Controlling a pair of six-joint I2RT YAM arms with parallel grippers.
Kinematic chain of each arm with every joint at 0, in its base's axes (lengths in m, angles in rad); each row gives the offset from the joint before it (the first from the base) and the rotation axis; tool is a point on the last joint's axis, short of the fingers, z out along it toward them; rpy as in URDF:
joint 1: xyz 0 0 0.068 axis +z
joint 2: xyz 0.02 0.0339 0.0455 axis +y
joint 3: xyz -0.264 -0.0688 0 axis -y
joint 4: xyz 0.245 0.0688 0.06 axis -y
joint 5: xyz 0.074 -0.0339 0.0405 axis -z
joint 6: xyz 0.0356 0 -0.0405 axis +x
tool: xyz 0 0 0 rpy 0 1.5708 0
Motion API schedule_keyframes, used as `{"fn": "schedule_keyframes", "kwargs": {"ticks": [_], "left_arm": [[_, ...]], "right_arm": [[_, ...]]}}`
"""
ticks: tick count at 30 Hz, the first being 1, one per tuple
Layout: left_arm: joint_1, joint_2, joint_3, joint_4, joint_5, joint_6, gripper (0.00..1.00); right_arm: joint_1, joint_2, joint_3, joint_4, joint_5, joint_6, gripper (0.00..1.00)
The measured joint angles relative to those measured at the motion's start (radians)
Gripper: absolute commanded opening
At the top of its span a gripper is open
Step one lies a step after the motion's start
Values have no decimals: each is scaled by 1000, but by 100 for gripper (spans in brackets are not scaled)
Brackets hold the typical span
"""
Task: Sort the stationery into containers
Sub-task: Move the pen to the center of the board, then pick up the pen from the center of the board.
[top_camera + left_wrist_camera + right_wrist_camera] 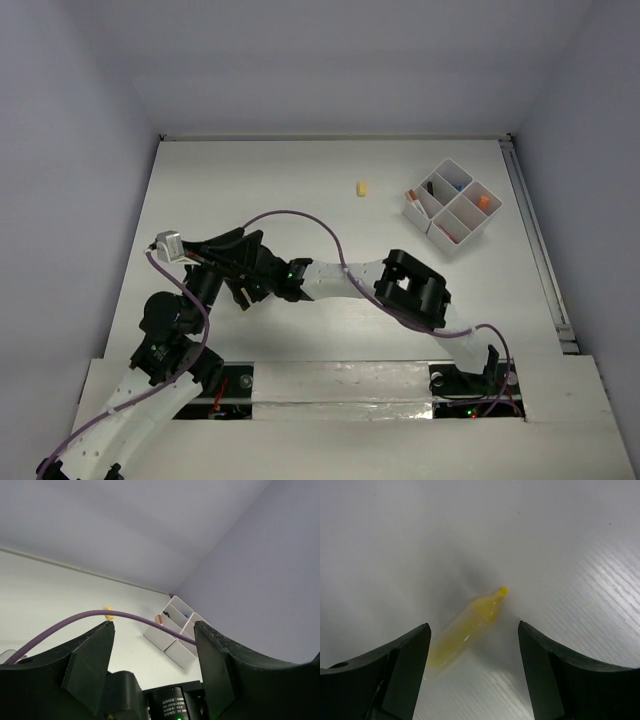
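White counter (pixel 395 540) lies under the right hand (pixel 474 626), spread wide around a blurred yellow tube (pixel 464 630) without touching it. Left hand (pixel 154 624) is also wide, holding nothing.

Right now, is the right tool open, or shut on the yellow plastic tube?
Open. The right tool has its fingers far apart; the yellow plastic tube lies slanted between them.

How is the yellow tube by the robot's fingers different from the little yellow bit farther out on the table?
The yellow tube is long with a pointed tip; the yellow bit is short and stubby. The tube lies between the right gripper's open fingers; the bit lies alone, with no gripper near it. Both are yellow and lie outside the white tray.
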Motion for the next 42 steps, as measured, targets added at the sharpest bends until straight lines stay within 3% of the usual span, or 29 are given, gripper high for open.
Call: {"fn": "schedule_keyframes", "kwargs": {"ticks": [4,7,8,14,17,21,29,33,42], "left_arm": [[0,-17,0,-28,-10,0,62],[0,-30,1,-41,-16,0,63],[0,-32,1,-43,-19,0,63],[0,-29,2,-53,-24,0,63],[0,-23,2,-51,-23,0,63],[0,11,2,-48,-5,0,62],[0,85,-16,-25,51,-10,61],[0,163,-49,5,85,-21,62],[0,470,-132,173,205,-68,63]], "right_arm": [[24,45,84,-59,43,-16,72],[35,76,138,-96,80,-25,57],[37,81,147,-106,97,-28,38],[38,77,131,-119,188,-23,15],[32,42,69,-96,224,-12,9],[-10,-43,-66,-66,240,8,6],[-240,-242,-341,-9,241,29,6],[-312,-340,-380,25,231,29,6],[-348,-506,-398,184,161,53,7]]}}
